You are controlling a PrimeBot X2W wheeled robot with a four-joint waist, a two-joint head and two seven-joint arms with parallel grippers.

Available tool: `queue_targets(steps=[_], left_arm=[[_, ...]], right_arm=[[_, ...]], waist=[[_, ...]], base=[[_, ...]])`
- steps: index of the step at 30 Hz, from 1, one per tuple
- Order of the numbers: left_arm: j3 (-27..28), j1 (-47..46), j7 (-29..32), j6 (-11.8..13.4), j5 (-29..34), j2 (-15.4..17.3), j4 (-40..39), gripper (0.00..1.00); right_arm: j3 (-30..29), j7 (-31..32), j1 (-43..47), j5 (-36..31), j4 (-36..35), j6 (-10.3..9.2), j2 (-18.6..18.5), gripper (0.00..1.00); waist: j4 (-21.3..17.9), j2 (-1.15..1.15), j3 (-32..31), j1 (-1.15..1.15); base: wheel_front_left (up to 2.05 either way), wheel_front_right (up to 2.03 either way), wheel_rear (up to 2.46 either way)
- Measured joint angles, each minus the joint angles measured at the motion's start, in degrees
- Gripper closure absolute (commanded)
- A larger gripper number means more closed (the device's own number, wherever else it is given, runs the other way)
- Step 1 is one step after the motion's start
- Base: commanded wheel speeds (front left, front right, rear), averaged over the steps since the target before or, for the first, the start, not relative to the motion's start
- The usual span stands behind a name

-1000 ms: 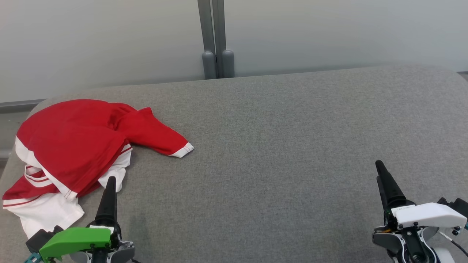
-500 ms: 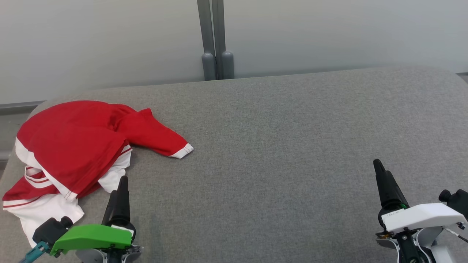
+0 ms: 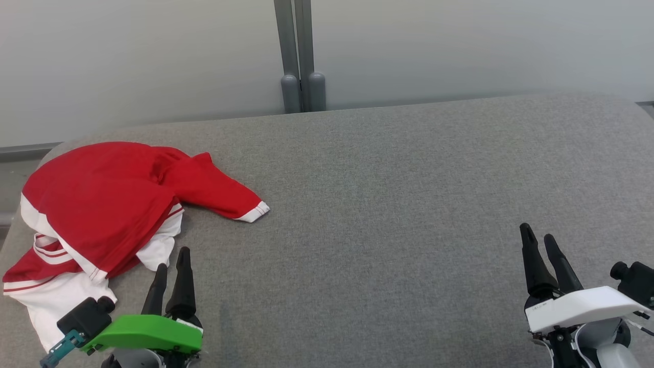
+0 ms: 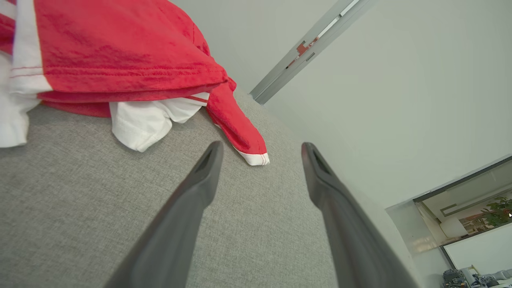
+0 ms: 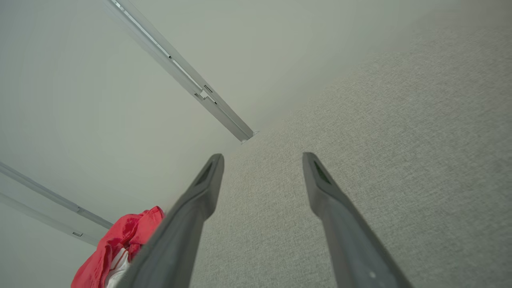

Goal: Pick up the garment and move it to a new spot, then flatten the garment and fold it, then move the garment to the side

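Risk ahead: pinching only the loose white fold (image 3: 159, 249) of the red-and-white shirt (image 3: 97, 204), leaving the bulk dragging or slipping free; also catching the grey fabric surface (image 3: 383, 204) with a low fingertip. Shirt bunched at the left of the head view, one sleeve (image 3: 219, 191) stretched toward the middle. Left gripper (image 3: 172, 258) moderately parted, empty, touching nothing, tips just beside that fold. Right gripper (image 3: 537, 232) at lower right, likewise parted and empty, well apart from the shirt.

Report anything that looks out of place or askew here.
The red and white shirt lies crumpled at the grey surface's left edge, one sleeve flung toward the middle, white parts tucked under. The left gripper and right gripper are open, holding nothing.
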Motion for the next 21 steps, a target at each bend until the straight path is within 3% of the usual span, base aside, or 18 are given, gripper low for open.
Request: queue_targets(steps=[21], left_arm=[[-1.52,0.35,-3.54,-0.56,15.49,0.11,1.44,0.00]], right_arm=[[-0.59,-3.60,1.47,-15.55,0.04,0.01,-0.40,0.00]], waist=[[0.18,0.00,0.05,0.00]], base=[[0.00,0.00,0.00]])
